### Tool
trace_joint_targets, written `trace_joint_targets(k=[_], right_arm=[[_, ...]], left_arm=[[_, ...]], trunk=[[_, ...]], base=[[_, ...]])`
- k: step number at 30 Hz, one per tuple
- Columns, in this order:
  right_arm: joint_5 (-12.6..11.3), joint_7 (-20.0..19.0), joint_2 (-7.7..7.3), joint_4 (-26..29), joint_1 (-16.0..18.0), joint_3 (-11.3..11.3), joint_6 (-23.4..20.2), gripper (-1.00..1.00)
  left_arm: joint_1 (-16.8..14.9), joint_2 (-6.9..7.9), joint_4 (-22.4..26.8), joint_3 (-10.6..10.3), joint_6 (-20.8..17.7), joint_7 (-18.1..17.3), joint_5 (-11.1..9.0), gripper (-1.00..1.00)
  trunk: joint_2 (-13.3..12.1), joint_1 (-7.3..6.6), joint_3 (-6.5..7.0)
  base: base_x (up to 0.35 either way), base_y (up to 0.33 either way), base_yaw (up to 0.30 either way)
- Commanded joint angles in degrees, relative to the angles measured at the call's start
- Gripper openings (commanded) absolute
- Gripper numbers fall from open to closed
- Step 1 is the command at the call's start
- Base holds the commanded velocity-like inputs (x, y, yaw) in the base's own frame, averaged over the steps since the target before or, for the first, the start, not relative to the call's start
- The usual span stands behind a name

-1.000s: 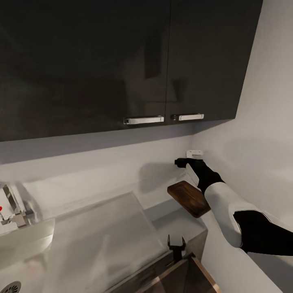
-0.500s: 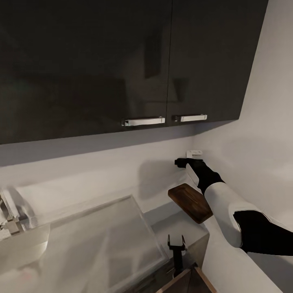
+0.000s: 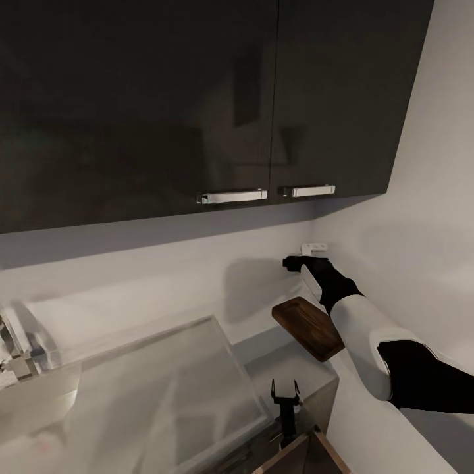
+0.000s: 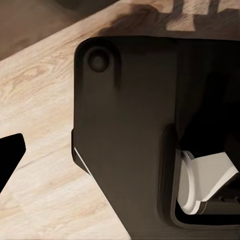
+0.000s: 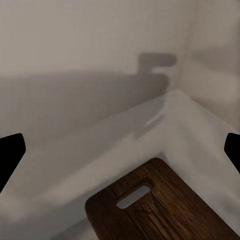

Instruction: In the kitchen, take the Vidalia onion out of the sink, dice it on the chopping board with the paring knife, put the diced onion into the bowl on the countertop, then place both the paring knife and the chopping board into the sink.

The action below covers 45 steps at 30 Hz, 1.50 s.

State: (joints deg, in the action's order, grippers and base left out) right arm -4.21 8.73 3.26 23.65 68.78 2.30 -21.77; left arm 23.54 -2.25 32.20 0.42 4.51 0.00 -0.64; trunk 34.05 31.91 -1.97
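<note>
Chopping board (image 3: 308, 327): dark wood-grain, in the far right corner of the countertop (image 3: 289, 365), beside the wall; head view cuts its near end behind the right arm.
Board handle slot (image 5: 133, 196): plain in the right wrist view; not made out in the head view.
Right gripper (image 3: 294, 263): raised above the board's far end, near the wall; fingertips at opposite edges of the wrist picture, wide apart, nothing between them, touching nothing.
Left gripper (image 3: 285, 390): low by the countertop's front edge; two prongs stand apart, holding nothing; its wrist view faces the robot's dark base over a pale wood floor (image 4: 40, 100).
Sink (image 3: 39, 401): drainboard wing at head view's left; tap (image 3: 20, 342) cut off by the frame edge; basin partly in frame.
Wall cabinets (image 3: 197, 99): dark, glossy, two chrome handles.
</note>
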Motion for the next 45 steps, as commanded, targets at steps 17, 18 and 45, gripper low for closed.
trace_joint_targets(k=[17,18,45], right_arm=[[-0.37,0.06,-0.03,-0.71,0.04,0.34,0.41,1.0],[-0.37,0.06,-0.06,-0.96,0.04,0.36,1.01,1.0],[-0.37,0.06,-0.09,-7.3,0.04,0.41,11.57,1.0]], left_arm=[[0.01,0.08,-0.39,0.01,0.06,0.07,0.08,1.0],[0.01,0.12,-0.39,0.02,0.06,0.08,0.09,1.0],[0.01,0.17,-0.39,0.02,0.06,0.09,0.11,1.0]], trunk=[[0.1,0.03,-1.54],[0.1,0.03,-1.63],[0.1,0.03,-4.16]], base=[[0.0,0.0,0.0],[0.0,0.0,0.0],[0.0,0.0,0.0]])
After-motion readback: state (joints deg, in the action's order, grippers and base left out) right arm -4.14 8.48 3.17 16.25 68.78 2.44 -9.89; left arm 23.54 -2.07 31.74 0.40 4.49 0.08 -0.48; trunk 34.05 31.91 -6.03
